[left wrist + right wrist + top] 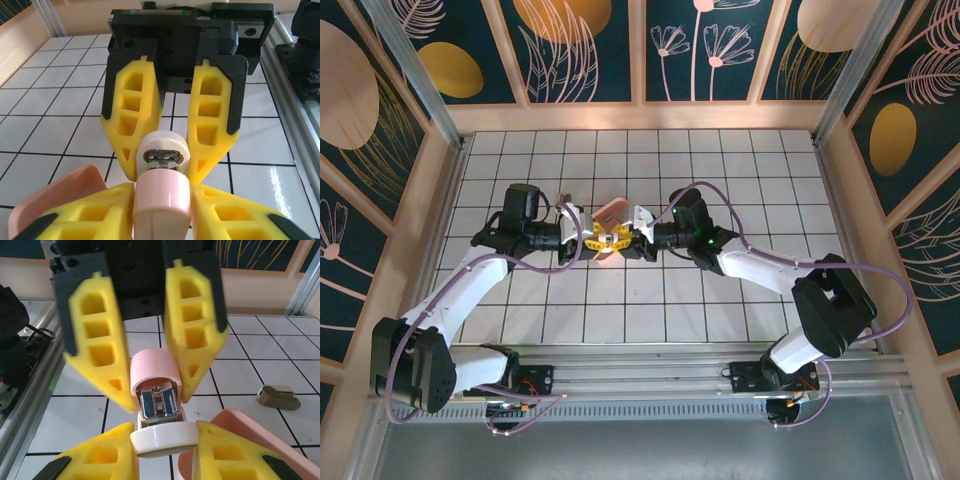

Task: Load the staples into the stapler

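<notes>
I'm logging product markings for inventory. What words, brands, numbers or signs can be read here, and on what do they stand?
No text here can be read.
On the stapler: no brand or number visible on its pink and white shell or metal inside.
On the strip on the black housing: red and green marks, too small to read.
On the wall panels: plant drawings, no writing.

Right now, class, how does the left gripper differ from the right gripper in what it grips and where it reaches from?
The left gripper clamps the pink part of the stapler; the right gripper clamps its white part. Seen from above, the left gripper reaches in from the left and the right gripper from the right, so they meet tip to tip. Both have yellow fingers and are shut on the same stapler.
</notes>
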Tool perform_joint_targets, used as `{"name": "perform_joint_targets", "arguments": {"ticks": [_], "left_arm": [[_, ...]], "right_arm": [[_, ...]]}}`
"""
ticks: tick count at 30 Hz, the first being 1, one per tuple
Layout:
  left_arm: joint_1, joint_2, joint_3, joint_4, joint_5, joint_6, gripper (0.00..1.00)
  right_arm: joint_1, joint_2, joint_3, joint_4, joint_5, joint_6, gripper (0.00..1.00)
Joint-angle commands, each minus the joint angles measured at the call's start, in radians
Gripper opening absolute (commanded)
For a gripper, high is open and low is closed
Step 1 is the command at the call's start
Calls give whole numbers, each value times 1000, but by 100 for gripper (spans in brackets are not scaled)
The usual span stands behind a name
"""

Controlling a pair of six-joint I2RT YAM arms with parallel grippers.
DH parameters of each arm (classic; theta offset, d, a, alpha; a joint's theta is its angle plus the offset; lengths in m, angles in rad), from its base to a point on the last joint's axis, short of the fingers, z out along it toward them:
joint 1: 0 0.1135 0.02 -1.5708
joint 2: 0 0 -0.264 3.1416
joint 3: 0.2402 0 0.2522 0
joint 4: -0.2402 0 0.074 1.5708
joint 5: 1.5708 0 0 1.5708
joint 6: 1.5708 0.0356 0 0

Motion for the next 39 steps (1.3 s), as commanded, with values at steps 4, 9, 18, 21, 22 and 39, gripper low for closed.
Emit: {"name": "perform_joint_targets", "arguments": {"ticks": [4, 9, 18, 21, 22, 39], "left_arm": [[-7, 3, 32, -13, 48, 5, 37], [-7, 2, 39, -13, 56, 0, 34], [-7, -3, 47, -19, 73, -3, 24], [-7, -5, 48, -23, 71, -1, 17], [-7, -5, 50, -26, 70, -1, 14], [-7, -19, 79, -52, 76, 7, 9]], "right_arm": [[-2, -10, -13, 54, -21, 22, 9], [-2, -6, -12, 54, -18, 23, 9], [-3, -11, -18, 61, -14, 32, 9], [-8, -16, -35, 66, -6, 35, 9], [-11, -18, -45, 79, -5, 41, 9], [-148, 77, -381, 735, -76, 408, 13]]}}
